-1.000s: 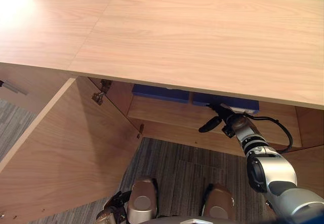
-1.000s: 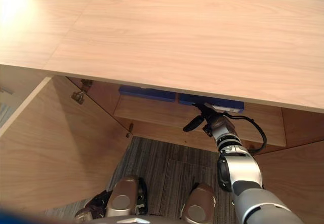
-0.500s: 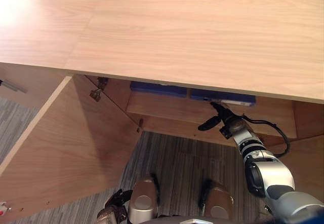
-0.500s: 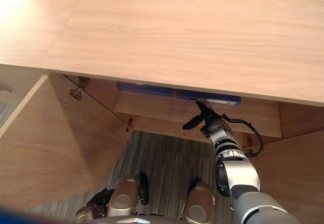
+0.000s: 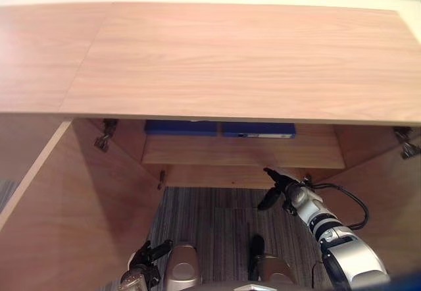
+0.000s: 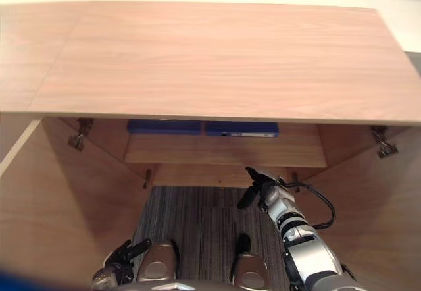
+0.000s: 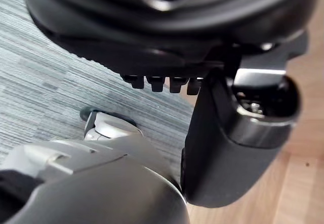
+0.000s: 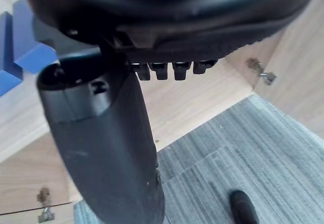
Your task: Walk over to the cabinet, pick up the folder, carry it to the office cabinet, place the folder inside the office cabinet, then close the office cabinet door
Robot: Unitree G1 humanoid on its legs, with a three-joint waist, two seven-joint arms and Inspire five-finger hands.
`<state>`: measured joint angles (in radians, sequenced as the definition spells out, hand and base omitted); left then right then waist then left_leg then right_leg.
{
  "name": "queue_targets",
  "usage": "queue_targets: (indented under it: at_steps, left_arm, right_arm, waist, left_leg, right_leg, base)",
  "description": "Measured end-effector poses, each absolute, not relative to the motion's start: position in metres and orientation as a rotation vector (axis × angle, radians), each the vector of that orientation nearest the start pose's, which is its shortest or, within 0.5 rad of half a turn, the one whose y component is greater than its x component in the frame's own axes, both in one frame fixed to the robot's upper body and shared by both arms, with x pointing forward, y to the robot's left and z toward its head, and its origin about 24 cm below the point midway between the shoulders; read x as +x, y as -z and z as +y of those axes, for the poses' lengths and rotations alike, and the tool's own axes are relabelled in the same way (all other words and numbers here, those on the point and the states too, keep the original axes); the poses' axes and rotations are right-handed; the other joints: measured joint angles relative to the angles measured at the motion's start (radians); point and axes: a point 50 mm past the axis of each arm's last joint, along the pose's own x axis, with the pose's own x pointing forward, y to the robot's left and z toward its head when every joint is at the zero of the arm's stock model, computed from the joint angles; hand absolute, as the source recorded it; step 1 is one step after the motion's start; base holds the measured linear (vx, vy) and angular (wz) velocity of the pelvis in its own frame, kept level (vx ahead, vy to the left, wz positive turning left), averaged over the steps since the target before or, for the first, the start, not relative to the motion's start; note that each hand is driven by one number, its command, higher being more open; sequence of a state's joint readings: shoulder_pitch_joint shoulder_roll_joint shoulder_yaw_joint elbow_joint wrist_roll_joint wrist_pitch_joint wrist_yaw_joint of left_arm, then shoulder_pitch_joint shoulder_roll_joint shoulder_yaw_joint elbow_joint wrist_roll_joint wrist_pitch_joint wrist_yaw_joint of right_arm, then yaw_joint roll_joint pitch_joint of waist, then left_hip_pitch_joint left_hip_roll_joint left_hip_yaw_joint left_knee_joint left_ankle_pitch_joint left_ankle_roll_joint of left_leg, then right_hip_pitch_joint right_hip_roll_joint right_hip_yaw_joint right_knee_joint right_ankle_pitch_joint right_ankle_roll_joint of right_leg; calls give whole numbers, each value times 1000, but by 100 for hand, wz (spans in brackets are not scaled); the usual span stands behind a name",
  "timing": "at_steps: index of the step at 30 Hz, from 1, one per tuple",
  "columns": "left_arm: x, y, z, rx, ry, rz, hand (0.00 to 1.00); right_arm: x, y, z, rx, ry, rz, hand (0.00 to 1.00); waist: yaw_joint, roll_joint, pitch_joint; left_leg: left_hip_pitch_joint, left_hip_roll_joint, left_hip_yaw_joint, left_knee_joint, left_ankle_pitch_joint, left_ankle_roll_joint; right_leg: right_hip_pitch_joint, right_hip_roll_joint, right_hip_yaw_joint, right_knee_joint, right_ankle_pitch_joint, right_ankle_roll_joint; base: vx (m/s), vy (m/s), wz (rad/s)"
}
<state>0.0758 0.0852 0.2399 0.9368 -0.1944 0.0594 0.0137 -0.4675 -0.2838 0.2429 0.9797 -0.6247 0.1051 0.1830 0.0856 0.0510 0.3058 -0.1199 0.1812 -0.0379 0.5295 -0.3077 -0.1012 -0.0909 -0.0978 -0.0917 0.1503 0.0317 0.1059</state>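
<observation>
The blue folder lies flat on the shelf inside the open cabinet, its edge just under the wooden top. It sits just beside a second folder on its left. The right hand hangs in front of the shelf and apart from both folders, fingers loose, thumb out, holding nothing. Both doors stand swung out, the left door and the right door. The left hand hangs low over the striped carpet, fingers relaxed and empty.
</observation>
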Motion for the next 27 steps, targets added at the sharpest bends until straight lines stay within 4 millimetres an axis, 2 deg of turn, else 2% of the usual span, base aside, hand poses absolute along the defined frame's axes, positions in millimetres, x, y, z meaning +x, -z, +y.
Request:
queue_targets:
  at_steps: [1, 3, 5, 7, 9, 11, 12, 13, 14, 15, 16, 17, 18, 19, 20, 21, 22, 23, 25, 27]
  left_arm:
    - [110, 152, 210, -226, -377, 1029, 100]
    - [114, 150, 212, -218, -372, 1015, 100]
    - [114, 150, 216, -206, -394, 1008, 100]
    - [112, 149, 220, -200, -425, 1008, 100]
    - [110, 150, 220, -202, -442, 1014, 100]
    - [106, 151, 222, -207, -463, 1024, 100]
    - [105, 151, 222, -206, -469, 1028, 100]
    - [107, 151, 221, -206, -470, 1020, 100]
    - [109, 151, 218, -208, -469, 1011, 100]
    - [109, 152, 218, -207, -469, 1013, 100]
    - [108, 153, 215, -207, -467, 1029, 100]
    - [107, 155, 210, -204, -453, 1039, 100]
    - [105, 155, 208, -199, -448, 1046, 100]
    - [104, 156, 206, -185, -437, 1053, 100]
    - [102, 156, 206, -166, -434, 1060, 100]
    - [102, 156, 207, -147, -428, 1065, 100]
    - [103, 155, 212, -107, -415, 1066, 100]
    - [105, 157, 204, -81, -367, 1077, 100]
    - [106, 158, 196, -69, -332, 1083, 100]
    - [112, 157, 193, -48, -307, 1071, 100]
  right_arm:
    - [295, 51, -204, -1032, -389, 691, 100]
    - [287, 57, -208, -1016, -391, 719, 100]
    - [278, 65, -208, -949, -379, 743, 100]
    - [266, 72, -201, -687, -288, 729, 100]
    - [255, 74, -190, -458, -219, 683, 100]
    - [242, 80, -184, -322, -192, 684, 100]
    - [234, 85, -182, -259, -180, 695, 100]
    - [224, 91, -182, -200, -162, 722, 100]
    - [217, 96, -184, -162, -136, 747, 100]
    - [213, 99, -186, -137, -116, 764, 100]
    - [201, 107, -194, -75, -46, 801, 100]
    - [189, 112, -204, -42, 21, 829, 100]
    - [182, 115, -209, -22, 56, 843, 100]
    - [169, 119, -216, 2, 107, 869, 100]
    - [156, 124, -220, 8, 137, 898, 100]
    - [150, 126, -221, 7, 147, 914, 100]
    - [139, 131, -220, 14, 162, 943, 100]
    - [132, 132, -226, 22, 201, 957, 100]
    - [130, 133, -232, 17, 233, 964, 100]
    - [129, 133, -232, 21, 246, 964, 100]
  waist:
    - [-4, 14, -17]
    - [-12, -14, -31]
    - [-31, -33, -46]
    - [-38, -57, -67]
    - [-45, -66, -73]
    - [-47, -71, -76]
    - [-54, -73, -75]
    - [-57, -74, -75]
    - [-53, -74, -74]
    - [-59, -79, -70]
    - [-76, -71, -65]
    - [-93, -60, -70]
    - [-98, -51, -76]
    - [-102, -44, -82]
    - [-102, -51, -96]
    - [-104, -60, -104]
    - [-106, -94, -120]
    - [-114, -77, -125]
    - [-115, -56, -133]
    - [-124, -60, -132]
  left_leg:
    - [16, -17, -71, -25, -55, -13]
    - [11, -46, -33, -20, -60, 2]
    - [10, -59, -2, -8, -66, 14]
    - [7, -64, 59, -1, -74, 19]
    - [30, -66, 119, -8, -77, 26]
    - [70, -70, 170, -24, -79, 37]
    - [92, -73, 198, -40, -79, 48]
    - [120, -76, 235, -64, -71, 69]
    - [144, -53, 305, -99, -47, 83]
    - [161, -52, 338, -116, -36, 78]
    - [194, -49, 388, -139, -21, 77]
    - [222, -36, 427, -156, -11, 70]
    - [230, -26, 445, -163, -5, 65]
    - [247, -10, 479, -186, 10, 51]
    - [260, -5, 512, -220, 33, 33]
    - [267, -8, 524, -237, 46, 22]
    - [273, -29, 537, -269, 71, 5]
    - [276, -35, 502, -335, 104, 19]
    - [297, -48, 462, -422, 132, 20]
    - [318, -43, 462, -443, 147, 18]
  right_leg:
    - [-31, 17, 50, -10, 23, 10]
    - [-46, 0, 110, -49, 63, 14]
    - [-48, -6, 151, -82, 92, -1]
    - [-76, -3, 219, -108, 130, -12]
    - [-105, 11, 300, -109, 163, -16]
    - [-119, 22, 335, -100, 195, -10]
    - [-121, 29, 304, -98, 222, -21]
    - [-129, 44, 218, -115, 295, -77]
    - [-127, 53, 105, -164, 368, -154]
    - [-137, 44, 0, -98, 289, -186]
    - [-146, 12, -162, 94, 94, -204]
    - [-145, -14, -223, 243, -29, -207]
    - [-144, -26, -232, 298, -69, -202]
    - [-133, -52, -230, 371, -117, -174]
    - [-121, -86, -207, 399, -151, -128]
    - [-111, -102, -185, 390, -166, -100]
    - [-99, -98, -132, 319, -191, -55]
    - [-99, -53, -117, 272, -163, -70]
    - [-110, 8, -72, 226, -130, -96]
    - [-115, 37, -50, 227, -128, -102]
  base:
    - [-140, 321, -123]
    - [-150, 338, -88]
    - [-83, 200, -54]
    - [-53, 170, -85]
    - [-23, 139, -114]
    - [-23, 101, -113]
    - [-63, 66, -132]
    - [-122, 17, -177]
    - [-118, -28, -162]
    - [-133, -25, -143]
    - [-102, 26, -105]
    - [-103, 40, -97]
    - [-72, -10, -92]
    - [-43, -78, -94]
    - [-12, -104, -91]
    - [62, -158, -84]
    - [92, -219, -70]
    - [65, -232, -78]
    - [-36, -140, -94]
    - [-67, -88, -64]
